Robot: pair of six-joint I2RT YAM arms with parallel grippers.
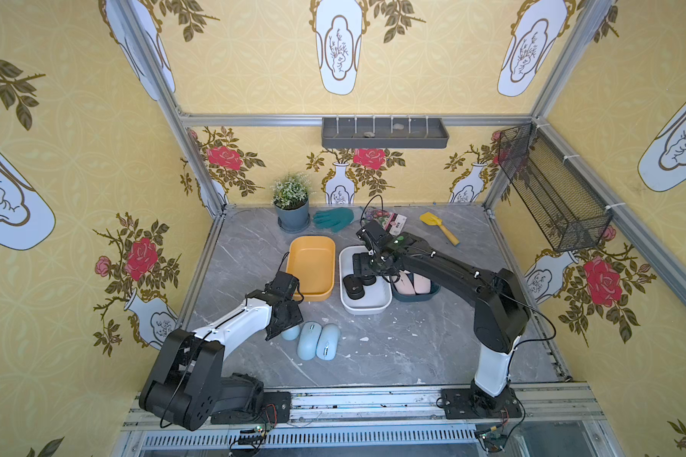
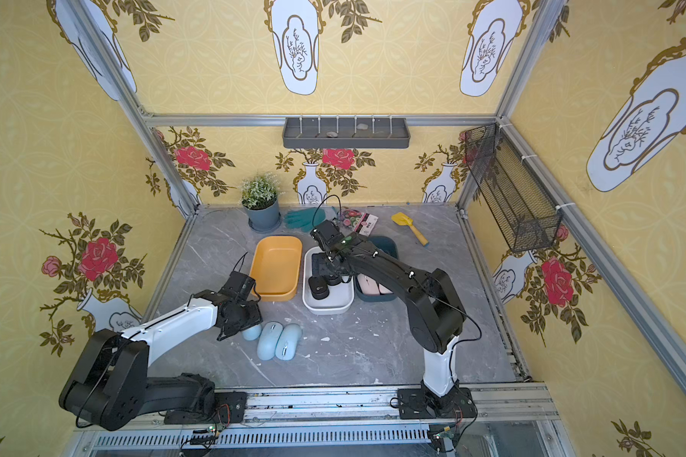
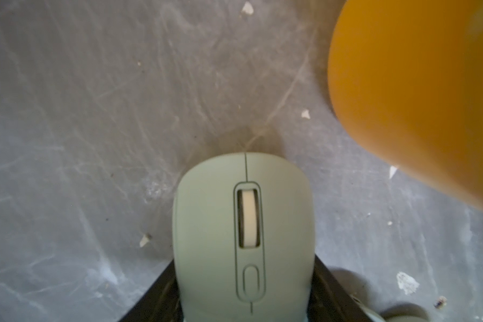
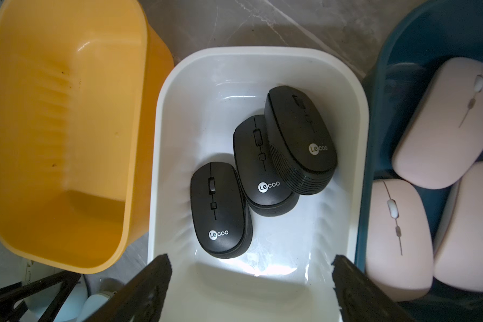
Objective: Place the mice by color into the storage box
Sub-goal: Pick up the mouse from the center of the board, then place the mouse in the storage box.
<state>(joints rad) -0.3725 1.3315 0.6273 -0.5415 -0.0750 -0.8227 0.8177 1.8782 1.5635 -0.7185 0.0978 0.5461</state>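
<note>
Altogether nine mice show, three of each colour. Three black mice (image 4: pixel 221 206) lie in the white bin (image 4: pixel 162 139), one tilted against its neighbour. Three pink mice (image 4: pixel 396 234) crowd the dark blue bin (image 4: pixel 374 111). On the table (image 1: pixel 412 348) a blue pair (image 1: pixel 309 340) lies touching side by side. Just beside it, the third blue mouse (image 3: pixel 243 237) is pinched at its flanks by the left claw (image 1: pixel 284 326). The right claw (image 4: pixel 251 290) hangs over the white bin, jaws spread wide, gripping nothing. The yellow bin (image 4: pixel 140 83) stands near the gripped mouse, its whole floor showing. Bare table runs from the blue pair to the front rail (image 1: pixel 373 395).
</note>
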